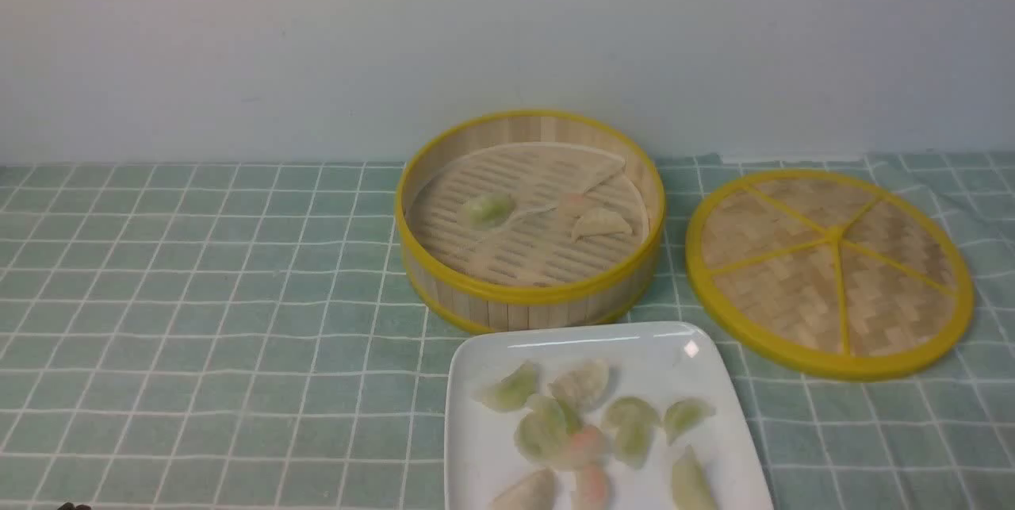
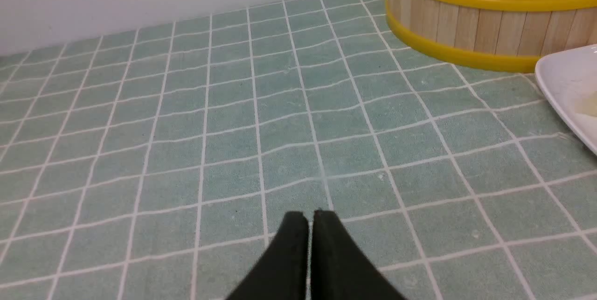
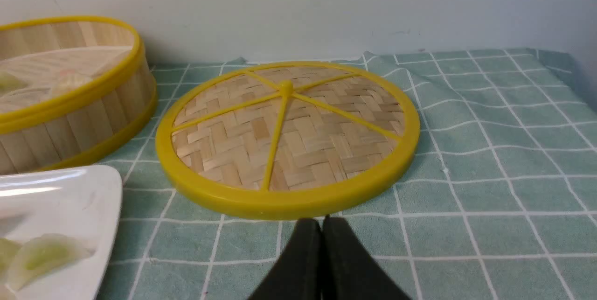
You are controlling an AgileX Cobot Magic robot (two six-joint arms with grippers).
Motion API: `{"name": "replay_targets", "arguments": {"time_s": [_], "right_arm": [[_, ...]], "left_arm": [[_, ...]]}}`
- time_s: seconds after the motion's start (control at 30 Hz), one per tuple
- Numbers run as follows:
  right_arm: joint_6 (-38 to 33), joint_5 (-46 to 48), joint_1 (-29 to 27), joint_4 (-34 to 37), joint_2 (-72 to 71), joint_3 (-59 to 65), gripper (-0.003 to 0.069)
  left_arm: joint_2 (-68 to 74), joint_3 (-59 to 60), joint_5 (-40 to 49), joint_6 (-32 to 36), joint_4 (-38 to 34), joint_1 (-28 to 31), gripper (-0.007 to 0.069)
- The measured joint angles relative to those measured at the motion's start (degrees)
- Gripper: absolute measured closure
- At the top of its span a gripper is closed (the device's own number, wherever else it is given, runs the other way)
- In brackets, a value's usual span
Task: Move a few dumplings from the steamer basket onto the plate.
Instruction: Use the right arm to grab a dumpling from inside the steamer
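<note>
The steamer basket point(image 1: 515, 308) stands behind the plate point(image 1: 480, 454), left of the lid point(image 1: 829, 272).

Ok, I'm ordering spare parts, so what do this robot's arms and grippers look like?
The left gripper and right gripper each have two matte black fingers, broad at the base and tapering to blunt tips. No cables or markings show; the arms cannot be made out.

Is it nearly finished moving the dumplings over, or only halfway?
Looks essentially done. Several dumplings lie on the plate. Nothing is in hand: left pincer and right pincer are both shut and empty, over the cloth. About three sit in the steamer basket, which "a few" may permit.
</note>
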Motion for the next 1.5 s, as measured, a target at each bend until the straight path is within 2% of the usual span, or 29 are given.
{"name": "replay_targets", "arguments": {"time_s": [0.6,0.67,0.7,0.73,0.77,0.87,1.07,1.2,1.3,1.4,1.43,1.47,1.5], "right_arm": [[0.57,-0.69,0.0,1.3,0.0,0.06,0.0673],[2.09,-3.37,0.0,5.16,0.0,0.43,0.0673],[4.52,-7.47,0.0,10.66,0.0,0.51,0.0673],[4.52,-8.06,0.0,11.33,0.0,0.51,0.0673],[6.46,-12.11,0.0,16.78,0.0,0.51,0.0673],[8.29,-18.74,0.0,24.56,0.0,0.51,0.0673],[9.7,-28.77,0.0,31.42,0.0,0.51,0.0673],[10.21,-33.71,0.0,31.24,0.0,0.34,0.0673],[10.4,-28.18,0.07,28.67,0.31,-2.55,0.0673],[9.51,-9.83,0.78,20.17,8.88,-16.72,0.0673],[9.31,-9.83,0.87,19.72,8.88,-17.61,0.0673],[7.46,-0.9,1.27,17.03,14.68,-23.79,0.0673],[5.61,3.6,1.53,15.83,19.4,-27.29,0.0673]], "left_arm": [[0.0,0.0,0.0,0.0,0.0,0.0,0.0631],[0.0,0.0,0.0,0.0,0.0,0.0,0.0631],[0.0,0.0,0.0,0.0,0.0,0.0,0.0631],[0.0,0.0,0.0,0.0,0.0,0.0,0.0631],[0.0,0.0,0.0,0.0,0.0,0.0,0.0631],[0.0,0.0,0.0,0.0,0.0,0.0,0.0631],[0.0,0.0,0.0,0.0,0.0,0.0,0.0631],[0.0,0.0,0.0,0.0,0.0,0.0,0.0631],[0.0,0.0,0.0,0.0,0.0,0.0,0.0631],[0.0,0.0,0.0,0.0,0.0,0.0,0.0631],[0.0,0.0,0.0,0.0,0.0,0.0,0.0631],[0.0,0.0,0.0,0.0,0.0,0.0,0.0631],[0.0,0.0,0.0,0.0,0.0,0.0,0.0631]]}}
